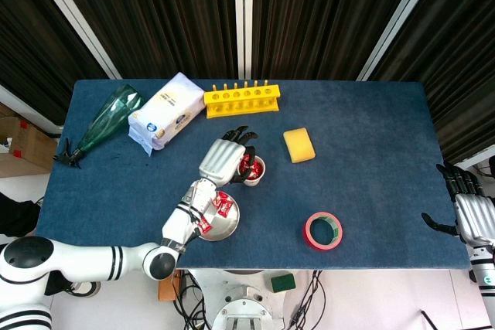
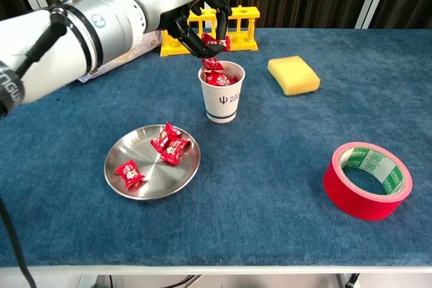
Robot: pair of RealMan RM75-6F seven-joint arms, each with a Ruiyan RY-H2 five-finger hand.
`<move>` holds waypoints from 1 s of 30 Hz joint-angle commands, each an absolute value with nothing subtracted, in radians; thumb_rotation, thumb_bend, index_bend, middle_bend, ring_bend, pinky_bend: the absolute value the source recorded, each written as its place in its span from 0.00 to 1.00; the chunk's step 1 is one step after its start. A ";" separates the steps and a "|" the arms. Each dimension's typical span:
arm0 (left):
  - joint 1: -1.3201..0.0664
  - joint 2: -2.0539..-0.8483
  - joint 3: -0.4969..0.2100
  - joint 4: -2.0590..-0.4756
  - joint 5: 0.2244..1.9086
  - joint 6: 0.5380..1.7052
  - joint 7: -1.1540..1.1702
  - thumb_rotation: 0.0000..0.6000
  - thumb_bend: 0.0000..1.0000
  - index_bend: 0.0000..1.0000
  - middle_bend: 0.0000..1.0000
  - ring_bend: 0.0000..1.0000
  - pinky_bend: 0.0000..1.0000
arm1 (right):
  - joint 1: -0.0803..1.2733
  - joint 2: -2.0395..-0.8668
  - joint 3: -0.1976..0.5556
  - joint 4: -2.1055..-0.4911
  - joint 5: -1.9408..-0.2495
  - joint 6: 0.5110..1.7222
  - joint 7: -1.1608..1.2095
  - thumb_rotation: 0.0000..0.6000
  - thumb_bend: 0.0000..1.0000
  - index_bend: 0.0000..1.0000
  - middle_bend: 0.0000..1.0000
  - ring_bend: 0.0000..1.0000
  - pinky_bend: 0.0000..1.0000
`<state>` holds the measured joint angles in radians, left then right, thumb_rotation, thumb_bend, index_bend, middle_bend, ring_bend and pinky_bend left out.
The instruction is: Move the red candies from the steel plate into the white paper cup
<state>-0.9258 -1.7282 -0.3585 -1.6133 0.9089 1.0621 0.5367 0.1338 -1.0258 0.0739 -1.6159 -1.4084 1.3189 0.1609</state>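
Your left hand [image 2: 201, 23] hangs raised on an outstretched arm, fingers curled downward, a red candy [image 2: 215, 42] pinched at their tips. Your right hand [image 1: 470, 210] is held raised, fingers loosely apart, holding nothing.

Pinched red candy [image 2: 215, 42] (over white paper cup [image 2: 222, 100])

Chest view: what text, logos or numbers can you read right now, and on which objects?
White paper cup: a dark trident-like mark resembling "ψ"; small print beside it, too small to read.
White package: round blue logos and print, hidden behind the arm in the chest view, too small to read in the head view.
Red tape roll: green printing on the inner core, too blurred to read.
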 commanded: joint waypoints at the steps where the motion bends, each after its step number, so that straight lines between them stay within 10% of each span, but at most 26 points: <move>1: -0.944 -1.753 -0.363 -1.578 0.887 1.065 0.541 1.00 0.38 0.60 0.18 0.07 0.18 | 0.134 -1.025 0.073 -1.615 -1.410 1.317 0.165 1.00 0.20 0.00 0.00 0.00 0.00; 30: -1.001 -1.806 -0.333 -1.455 0.774 1.033 0.578 1.00 0.38 0.59 0.18 0.07 0.18 | 0.134 -1.020 0.070 -1.612 -1.417 1.319 0.179 1.00 0.20 0.00 0.00 0.00 0.00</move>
